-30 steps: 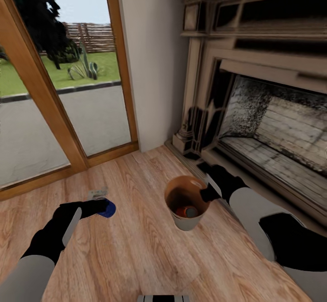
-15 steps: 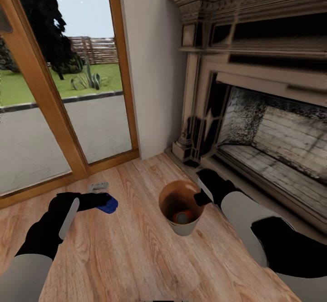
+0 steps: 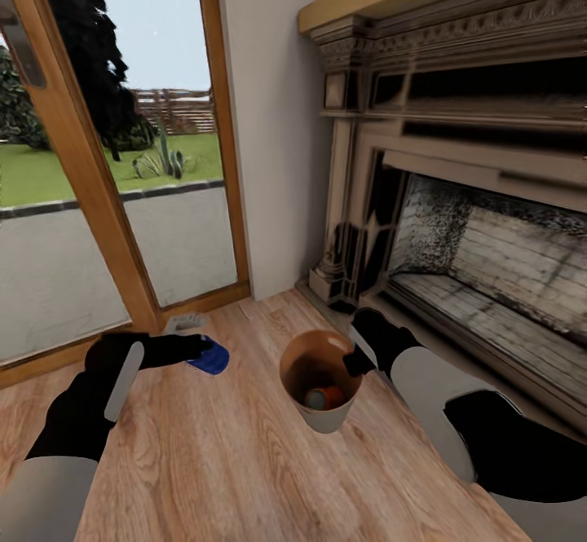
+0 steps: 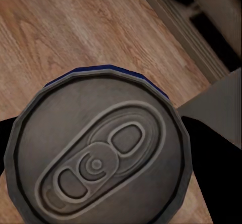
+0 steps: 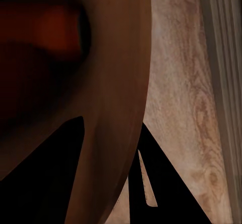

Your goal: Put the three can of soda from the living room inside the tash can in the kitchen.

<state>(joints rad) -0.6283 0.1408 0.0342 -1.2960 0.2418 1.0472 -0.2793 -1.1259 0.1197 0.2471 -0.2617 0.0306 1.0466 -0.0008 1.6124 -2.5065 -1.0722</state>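
The tash can (image 3: 292, 379), a small tapered bin with a copper-brown inside, is held a little above the plank floor, and an orange can of soda (image 3: 324, 398) lies at its bottom. My right gripper (image 3: 357, 356) is shut on the bin's right rim; in the right wrist view the bin wall (image 5: 113, 82) runs between the dark fingers (image 5: 45, 178) and the orange can (image 5: 53, 30) glows inside. My left gripper (image 3: 196, 351) is shut on a dark blue can of soda (image 3: 214, 359), held left of the bin. Its pale top (image 4: 98, 158) faces the left wrist camera.
A dark ornate fireplace (image 3: 473, 200) runs along the right, close to my right arm. A wood-framed glass door (image 3: 98, 200) stands at the left, with a pale wall (image 3: 277, 118) between them. A small grey patch by the door moves along with my left gripper.
The head view has tilted upward, showing more of the mantel. My left gripper has carried the blue can slightly right, closer to the bin. The right gripper keeps its hold on the rim.
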